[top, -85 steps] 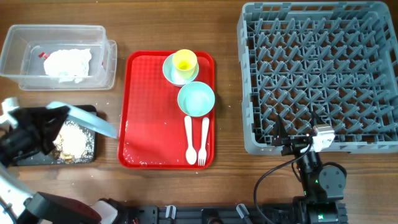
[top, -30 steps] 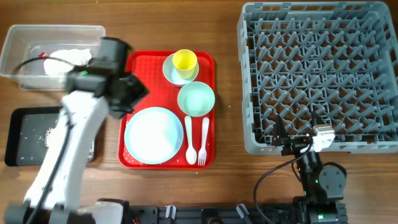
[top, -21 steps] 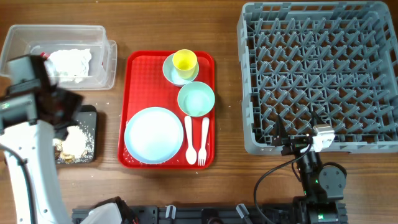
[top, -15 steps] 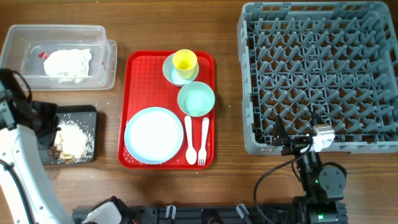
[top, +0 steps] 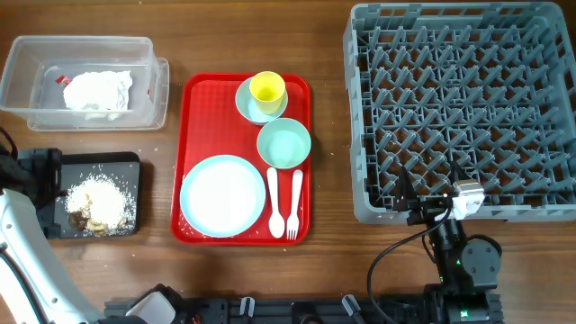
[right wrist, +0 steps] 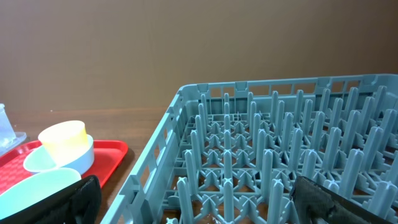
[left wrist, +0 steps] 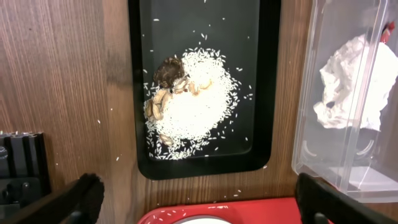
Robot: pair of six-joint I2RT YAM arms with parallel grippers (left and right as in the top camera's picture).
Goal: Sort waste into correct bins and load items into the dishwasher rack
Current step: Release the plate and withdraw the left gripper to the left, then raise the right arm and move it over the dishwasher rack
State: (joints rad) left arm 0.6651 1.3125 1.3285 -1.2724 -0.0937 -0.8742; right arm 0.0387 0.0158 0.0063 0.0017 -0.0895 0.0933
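On the left gripper the jaws are spread wide and empty; only the two dark fingers show, at the lower corners of the wrist view. Ahead of the gap, down on the wooden table, lies the shallow black tray. About its middle is a heap of pale crumbs and brownish food scraps. Stray grains are scattered over the tray floor, and a few lie on the wood. Out past one finger, just beside the tray's long edge, stands the clear plastic box holding the crumpled white napkin. A bit of the red-and-white wrapper shows at the box's far end. Closest in, between the fingertips, runs a strip of the red serving tray. Seen from overhead, that tray carries the white plate, the mint green bowl, the yellow cup sitting in the pale blue bowl, and the spoon and fork side by side. On the right gripper the jaws are likewise wide apart and empty, held well above the table. Straight ahead of them is the grey dishwasher rack, its corner and upright pegs filling most of the view. Off past one finger are the cup and both bowls on the red tray.
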